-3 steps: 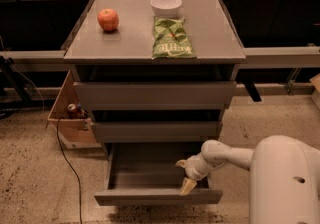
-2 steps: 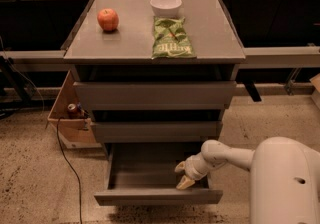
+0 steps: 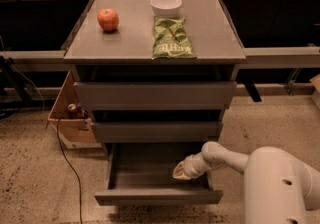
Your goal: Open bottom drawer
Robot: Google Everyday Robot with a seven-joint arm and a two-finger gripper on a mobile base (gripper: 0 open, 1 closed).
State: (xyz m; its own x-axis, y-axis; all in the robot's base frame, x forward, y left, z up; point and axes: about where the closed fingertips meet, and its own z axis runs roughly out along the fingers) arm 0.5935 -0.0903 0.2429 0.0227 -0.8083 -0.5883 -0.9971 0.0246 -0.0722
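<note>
The grey cabinet [image 3: 155, 43] has three plain grey drawer fronts. The bottom drawer [image 3: 158, 196] is pulled out toward me, showing its shallow grey box interior [image 3: 145, 168]. My white arm reaches in from the lower right. My gripper [image 3: 181, 172] sits inside the open bottom drawer at its right side, just behind the drawer front. The two drawers above are closed or nearly closed.
On the cabinet top lie a red apple [image 3: 108, 19], a white bowl [image 3: 166, 5] and a green chip bag [image 3: 171, 38]. A cardboard box [image 3: 70, 118] with a can stands on the floor at the left. A black cable [image 3: 70, 168] runs across the floor.
My gripper has shifted slightly left and down inside the drawer. The drawer stays pulled out about the same.
</note>
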